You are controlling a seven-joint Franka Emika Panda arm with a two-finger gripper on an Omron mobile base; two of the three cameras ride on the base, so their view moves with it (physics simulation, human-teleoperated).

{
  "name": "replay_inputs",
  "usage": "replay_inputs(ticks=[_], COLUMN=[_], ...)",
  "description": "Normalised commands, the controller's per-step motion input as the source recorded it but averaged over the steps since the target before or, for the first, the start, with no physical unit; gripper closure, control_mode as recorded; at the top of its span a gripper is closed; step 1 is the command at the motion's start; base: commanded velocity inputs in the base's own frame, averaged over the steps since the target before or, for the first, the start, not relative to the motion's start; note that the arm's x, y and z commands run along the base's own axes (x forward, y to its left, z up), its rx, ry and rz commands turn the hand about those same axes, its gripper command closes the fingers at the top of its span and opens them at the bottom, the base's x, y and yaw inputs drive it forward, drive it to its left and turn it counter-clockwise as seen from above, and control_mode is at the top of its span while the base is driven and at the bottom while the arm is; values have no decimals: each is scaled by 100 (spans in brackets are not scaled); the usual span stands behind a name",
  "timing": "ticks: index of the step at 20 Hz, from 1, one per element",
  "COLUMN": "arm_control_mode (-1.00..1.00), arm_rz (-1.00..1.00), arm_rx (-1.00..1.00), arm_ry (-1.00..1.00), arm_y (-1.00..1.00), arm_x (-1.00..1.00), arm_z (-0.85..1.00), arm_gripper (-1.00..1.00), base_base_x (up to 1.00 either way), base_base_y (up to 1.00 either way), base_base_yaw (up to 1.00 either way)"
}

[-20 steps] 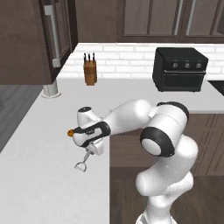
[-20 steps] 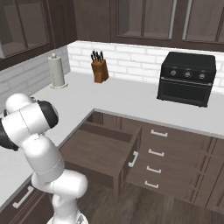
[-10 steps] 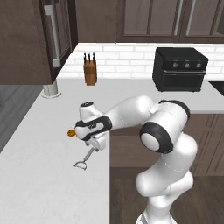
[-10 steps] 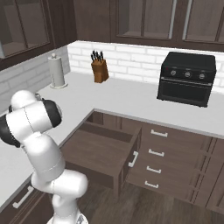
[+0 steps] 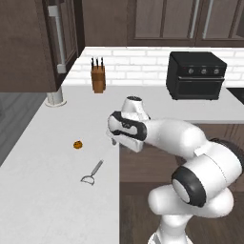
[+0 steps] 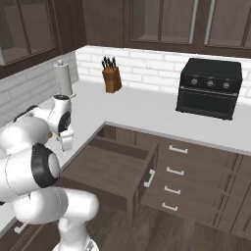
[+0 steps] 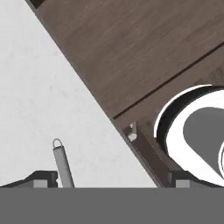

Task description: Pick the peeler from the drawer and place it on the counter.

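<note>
The silver-grey peeler (image 5: 93, 172) lies flat on the white counter (image 5: 43, 190), close to its right edge, with its Y-shaped head toward the front. In the hand view its slim handle (image 7: 62, 164) shows beside my left fingertip (image 7: 41, 178). My gripper (image 5: 113, 141) hangs open and holds nothing, above the counter edge, up and to the right of the peeler. The dark brown drawer (image 6: 112, 166) stands pulled out below the counter, to the right of the gripper (image 6: 66, 140).
A small round orange-brown object (image 5: 77, 144) sits on the counter left of the gripper. At the back stand a knife block (image 5: 98, 76), a paper towel roll (image 6: 62, 78) and a black toaster oven (image 5: 196, 75). More drawers (image 6: 176, 181) line the cabinets below.
The gripper has risen and drawn back to the right, away from the peeler. The peeler stays lying on the counter.
</note>
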Motion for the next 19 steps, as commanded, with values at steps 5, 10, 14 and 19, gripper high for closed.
replay_inputs(ticks=[5, 10, 14, 19], arm_control_mode=[-100, -100, -100, -100], arm_rz=[17, 32, 34, 22], arm_rx=[21, 5, 8, 23], arm_ry=[-15, -18, -26, -33], arm_y=[-100, -100, -100, -100], arm_x=[-75, -90, -59, 8], arm_z=[100, 100, 100, 98], arm_gripper=[-100, -100, -100, -100], base_base_x=[0, 0, 0, 0], base_base_y=[0, 0, 0, 0], base_base_yaw=[0, 0, 0, 0])
